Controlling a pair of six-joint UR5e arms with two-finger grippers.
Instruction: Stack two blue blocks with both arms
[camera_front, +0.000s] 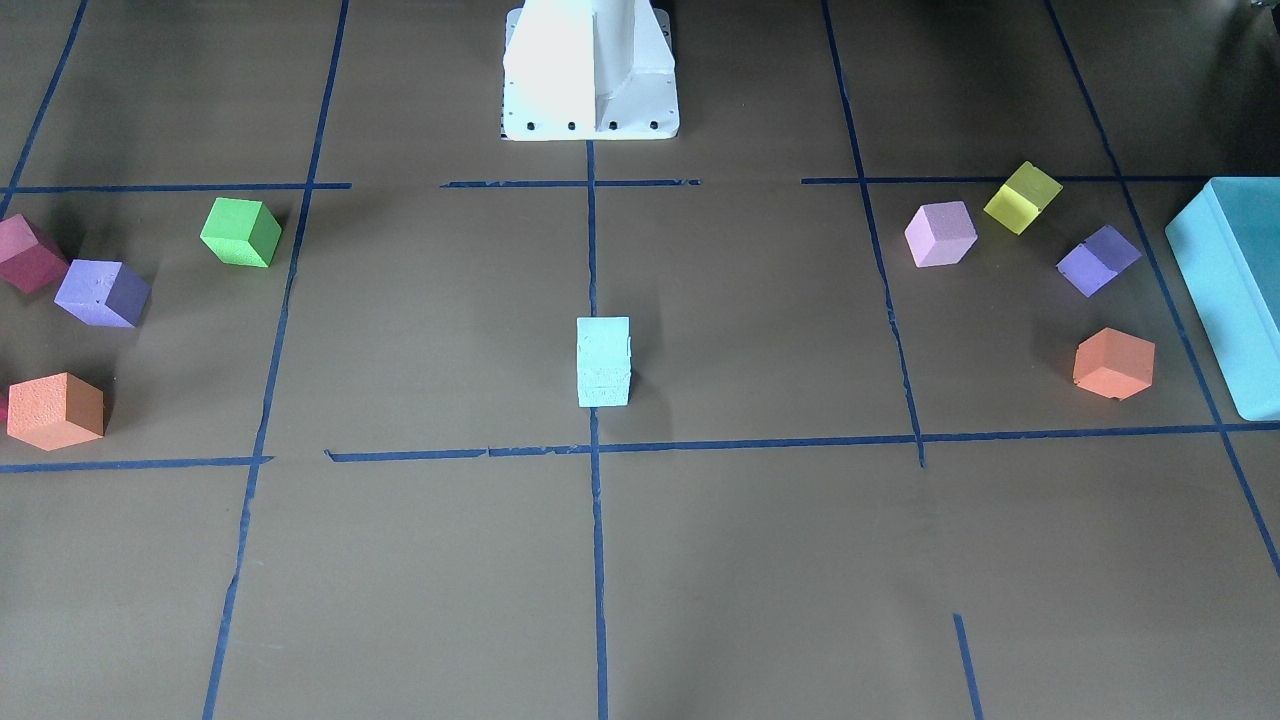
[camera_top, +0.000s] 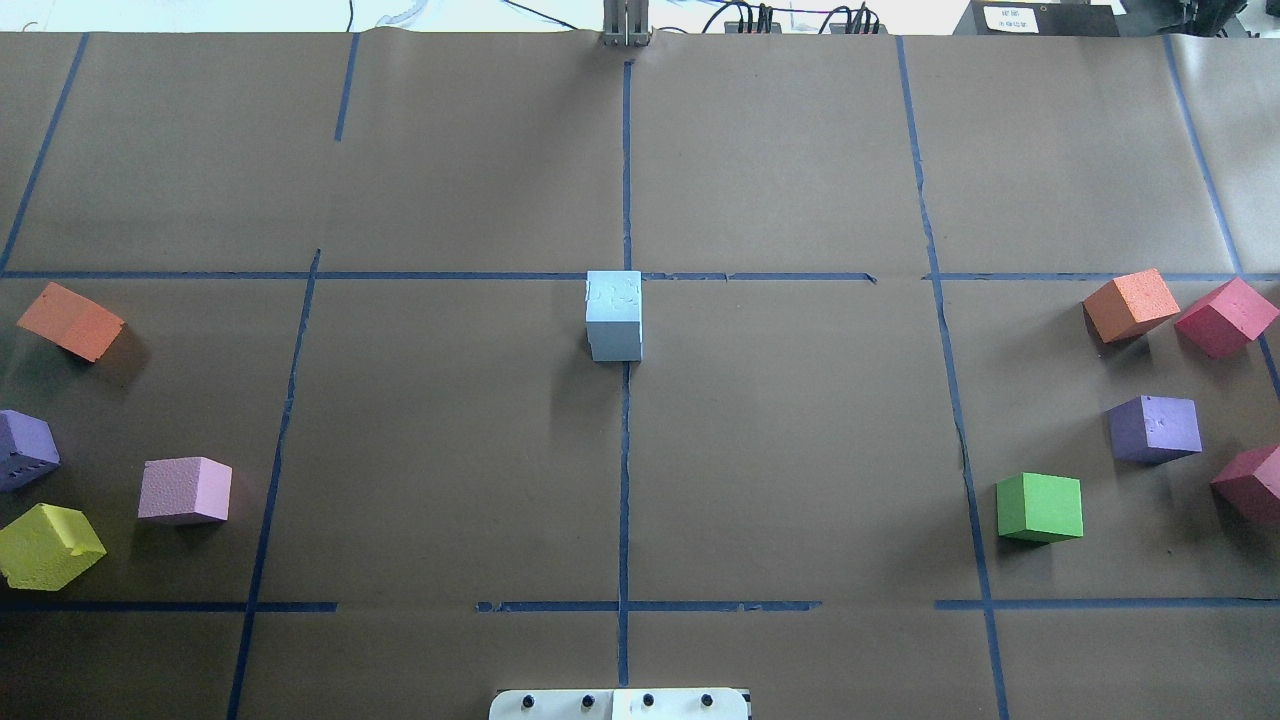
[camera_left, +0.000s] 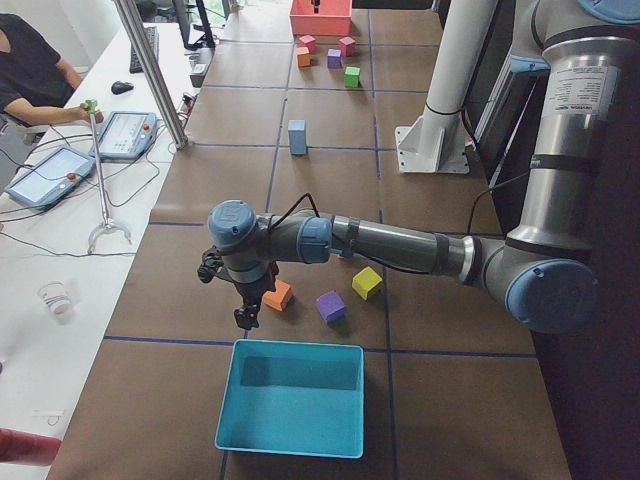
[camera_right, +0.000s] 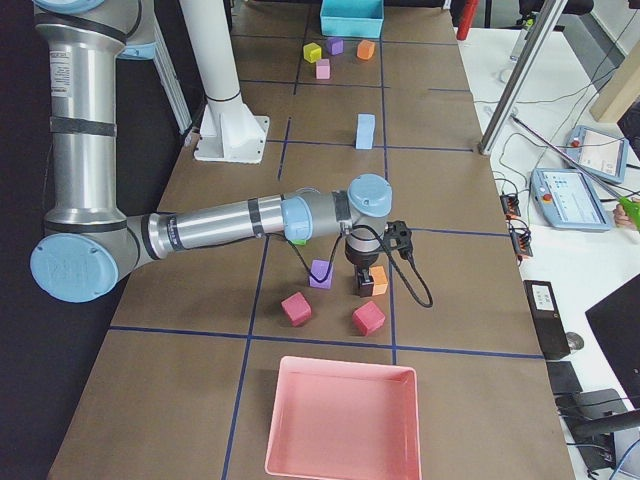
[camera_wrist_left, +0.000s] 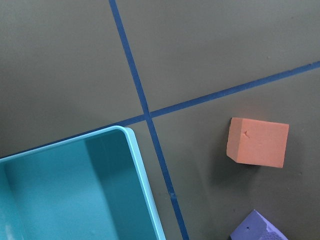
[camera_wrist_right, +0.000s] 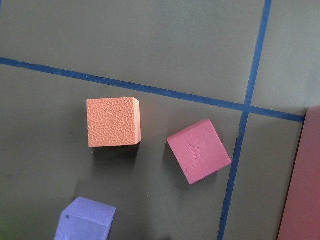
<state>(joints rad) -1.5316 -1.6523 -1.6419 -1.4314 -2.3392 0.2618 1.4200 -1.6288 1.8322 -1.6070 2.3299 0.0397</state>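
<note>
The two pale blue blocks (camera_front: 603, 360) stand stacked one on the other at the table's centre, on the middle tape line. The stack also shows in the overhead view (camera_top: 613, 318), the left side view (camera_left: 297, 137) and the right side view (camera_right: 365, 131). No gripper touches it. My left gripper (camera_left: 243, 318) hangs far from it, by an orange cube (camera_left: 277, 296) and the teal box. My right gripper (camera_right: 365, 285) hangs over another orange cube (camera_right: 377, 282). I cannot tell whether either gripper is open or shut.
A large teal box (camera_left: 290, 400) lies at my left end and a pink tray (camera_right: 345, 420) at my right end. Orange, purple, pink, yellow, green and red cubes (camera_top: 1040, 507) lie scattered on both sides. A white pedestal (camera_front: 590, 70) stands behind the centre.
</note>
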